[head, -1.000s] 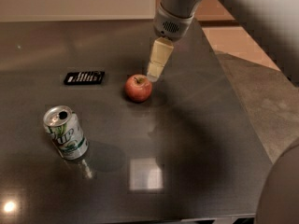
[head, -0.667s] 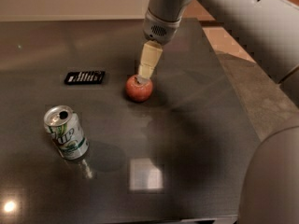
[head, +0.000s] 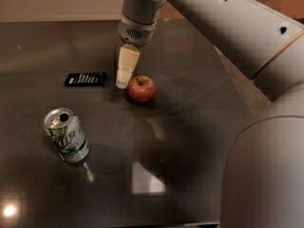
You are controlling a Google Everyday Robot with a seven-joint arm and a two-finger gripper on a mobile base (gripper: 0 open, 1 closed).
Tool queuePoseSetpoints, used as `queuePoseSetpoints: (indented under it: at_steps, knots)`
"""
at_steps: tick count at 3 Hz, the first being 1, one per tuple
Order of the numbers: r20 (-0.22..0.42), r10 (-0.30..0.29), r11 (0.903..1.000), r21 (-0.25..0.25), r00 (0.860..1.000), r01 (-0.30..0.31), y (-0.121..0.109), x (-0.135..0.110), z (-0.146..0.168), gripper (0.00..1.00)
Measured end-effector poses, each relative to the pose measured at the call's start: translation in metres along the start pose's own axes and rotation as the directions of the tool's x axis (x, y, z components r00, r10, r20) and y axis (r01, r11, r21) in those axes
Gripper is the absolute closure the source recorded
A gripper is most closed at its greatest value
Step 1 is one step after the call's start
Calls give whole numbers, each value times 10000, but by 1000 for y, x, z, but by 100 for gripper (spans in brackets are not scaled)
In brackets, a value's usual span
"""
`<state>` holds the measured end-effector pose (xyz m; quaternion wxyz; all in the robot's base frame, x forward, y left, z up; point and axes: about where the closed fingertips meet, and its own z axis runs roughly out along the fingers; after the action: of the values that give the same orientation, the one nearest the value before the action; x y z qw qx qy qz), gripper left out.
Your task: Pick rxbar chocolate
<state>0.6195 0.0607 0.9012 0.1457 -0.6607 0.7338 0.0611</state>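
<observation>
The rxbar chocolate [head: 85, 79] is a flat black wrapper with white lettering, lying on the dark table [head: 190, 127] at the left. My gripper [head: 125, 76] hangs from the arm over the table, between the bar and the red apple [head: 140, 89], with its cream fingers pointing down. It is just right of the bar and just left of the apple, touching neither that I can see. It holds nothing.
A green-and-silver soda can [head: 66, 135] stands upright at the front left. The table's right edge [head: 237, 87] runs diagonally, with floor beyond. My arm's large grey body [head: 266, 165] fills the right foreground.
The gripper has moved left, from above the apple's right side to the gap between the apple and the bar. Objects have not moved.
</observation>
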Motion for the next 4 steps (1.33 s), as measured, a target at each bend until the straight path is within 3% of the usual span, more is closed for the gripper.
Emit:
queuePoseSetpoints:
  at_steps: [2, 4]
  knots:
    - [-128, 107, 9997, -203, 9999, -109, -8, -3, 7, 0]
    - [-53, 56, 9989, -464, 10000, -58, -33, -24, 34, 0]
